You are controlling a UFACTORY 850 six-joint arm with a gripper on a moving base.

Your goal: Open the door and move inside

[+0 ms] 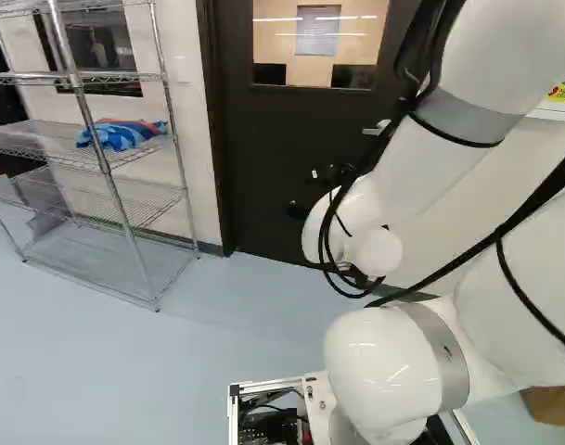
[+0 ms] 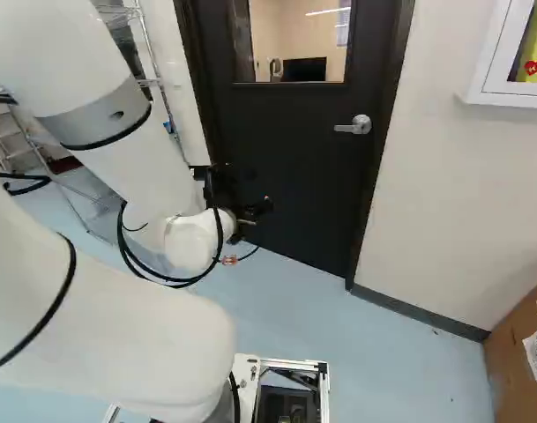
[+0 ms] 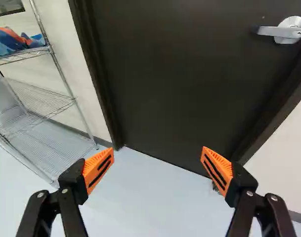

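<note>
Basically at start — door (image 3: 175, 74) shut ahead of pincer (image 3: 157, 154), handle (image 3: 284, 32) untouched; pincer spread open, empty — opening, entry left.

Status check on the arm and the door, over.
Gripper open, nothing between its fingers. Door shut, handle untouched. Nothing seen standing between gripper and door.

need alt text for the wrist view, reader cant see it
A closed, dark brown door with a silver metal lever handle stands ahead of the open, empty black end effector with ribbed orange pads. Beside the door, a silver wire shelving rack holds a crumpled blue-and-orange bundle; the floor is pale blue.
</note>
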